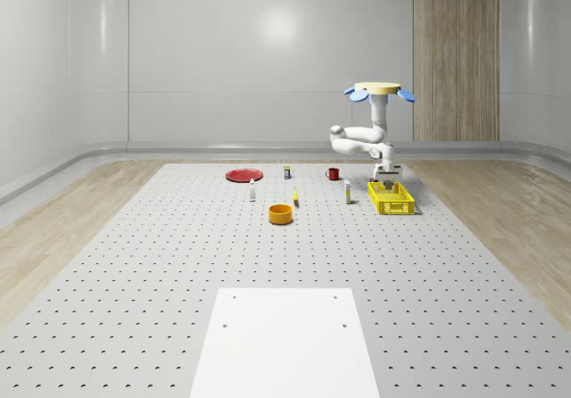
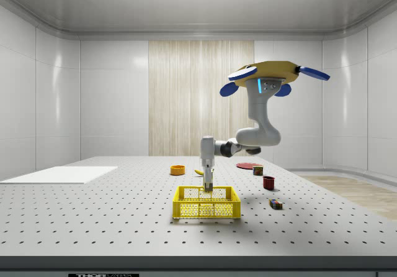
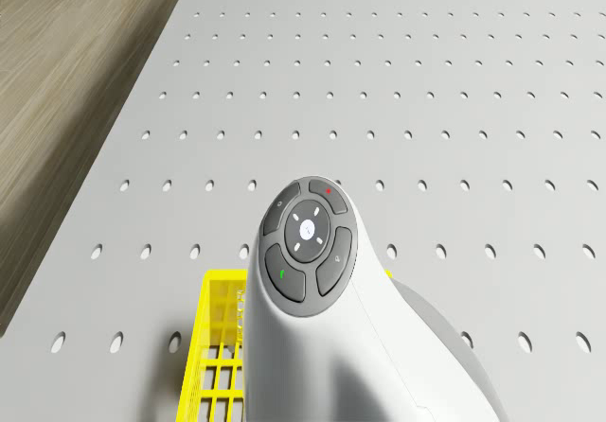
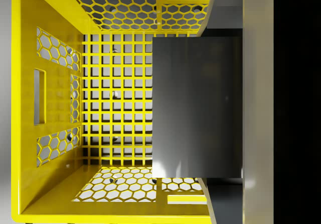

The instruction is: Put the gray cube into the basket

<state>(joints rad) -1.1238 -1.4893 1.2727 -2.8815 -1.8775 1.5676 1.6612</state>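
Drone (image 2: 270, 72), yellow-bodied with blue rotors, hovering above the perforated grey table (image 1: 178, 237), just beside the yellow plastic lattice basket (image 2: 206, 204) on the side view's right, not resting on anything. White jointed arm (image 2: 254, 134) hung below it, elbowed across and turned straight down over the basket.

Gripper (image 2: 208, 189) lowered to the basket's rim, tips about level with the top edge in the side view. Pinching the gray cube (image 4: 196, 107): in the wrist view the cube's dark flat face seen square-on with a pale finger (image 4: 257, 103) pressed along one side. Opposite finger hidden behind the cube, so the grasp judged from the cube hanging clear of the mesh floor.

Cube held above the basket's interior, off-centre toward one wall, not yet touching the grid bottom. Vertical approach likely chosen so the cube would drop inside the walls rather than catch the rim.

Judged stage: transport done, release pending. Risk noted: cube near one wall, could clip the rim if let go askew.

Elsewhere on the table, well apart: orange bowl (image 1: 281, 213), red plate (image 1: 243, 176), red mug (image 1: 333, 174), small bottles (image 1: 252, 192). White sheet (image 1: 285, 340) at the near end.
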